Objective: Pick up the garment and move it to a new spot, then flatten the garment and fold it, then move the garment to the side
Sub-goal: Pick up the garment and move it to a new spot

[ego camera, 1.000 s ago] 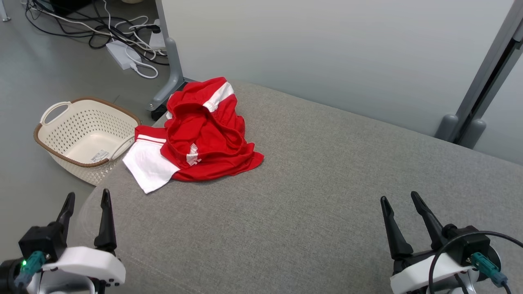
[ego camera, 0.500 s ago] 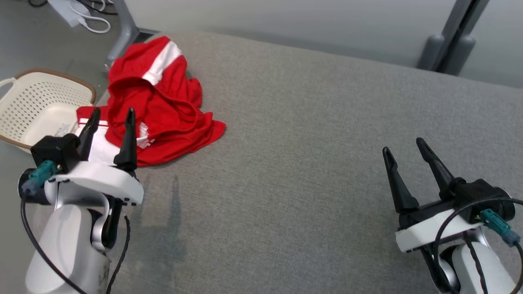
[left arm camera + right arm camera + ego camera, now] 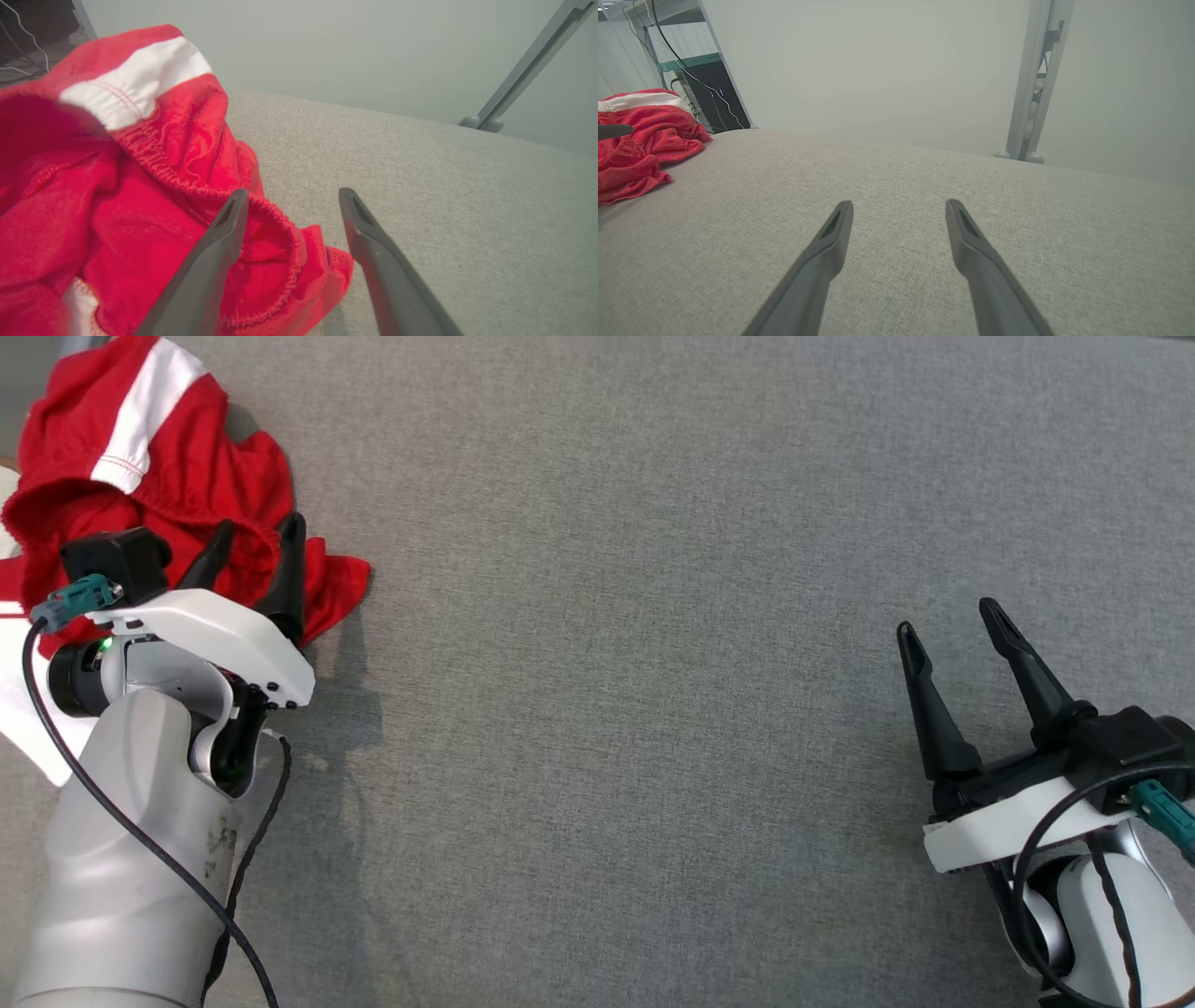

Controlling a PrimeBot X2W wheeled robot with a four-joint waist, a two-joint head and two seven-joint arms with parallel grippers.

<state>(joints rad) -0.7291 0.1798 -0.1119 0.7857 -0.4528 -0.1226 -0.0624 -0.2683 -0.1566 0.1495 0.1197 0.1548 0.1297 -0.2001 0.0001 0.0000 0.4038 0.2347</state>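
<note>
1. Grey upholstered surface (image 3: 653, 616): a broad woven cushion top. We list it first as the largest item; everything else rests on or hangs over it.

2. Pale wall (image 3: 878, 70): plain, along the far edge of the surface. A grey post (image 3: 1036, 84) stands against it at far right, and a dark cabinet (image 3: 710, 102) with trailing cables at far left.

3. Garment (image 3: 233, 476): red with a white band, crumpled in a heap at the far left corner of the surface. A gathered red hem faces the middle of the surface (we see its stitching best in the left wrist view (image 3: 93, 210)). A white sleeve (image 3: 14, 709) spreads toward the near left edge.

4. Left gripper (image 3: 260, 527): fingers spread apart, holding nothing. It sits at the heap's right edge. One finger lies over the red hem, the other over bare grey fabric. We cannot tell whether either touches the cloth.

5. Right gripper (image 3: 946, 616): fingers spread apart and empty, over bare surface at near right, well apart from the garment.
</note>
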